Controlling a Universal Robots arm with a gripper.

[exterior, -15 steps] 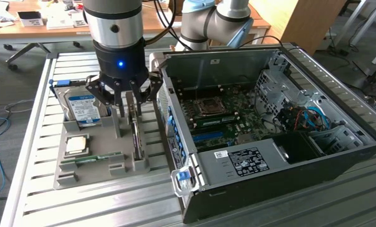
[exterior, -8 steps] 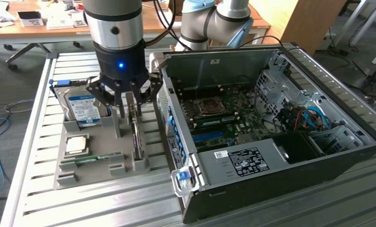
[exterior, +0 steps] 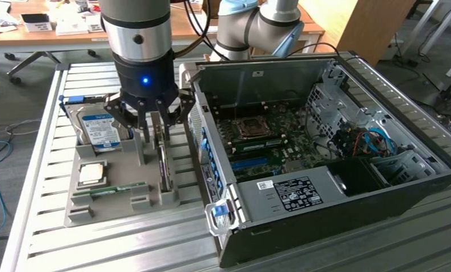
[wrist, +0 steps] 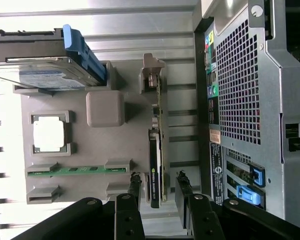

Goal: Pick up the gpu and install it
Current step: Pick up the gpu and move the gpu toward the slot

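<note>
Pick-up step, looks like: the pincer [wrist: 158, 186] is spread, the gpu [wrist: 156, 150] is straddled between its fingers [wrist: 134, 187], stood on edge in the tray [wrist: 80, 147], not pinched yet. A centred, square squeeze is called for.

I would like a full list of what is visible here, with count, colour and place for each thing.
gpu: one, black, standing on edge in the tray.
hard drive: one, silver with blue-white label, standing in the tray.
processor chip: one, silver, flat in the tray.
RAM stick: one, green, in tray slots.
tray: one, grey, on the table beside the computer case.
computer case: one, black, side open, on the table.
table: one, grey metal slats, underneath.
arm: one, silver and black, above the tray.
tool: one, black, open, one finger each side of the gpu.
</note>
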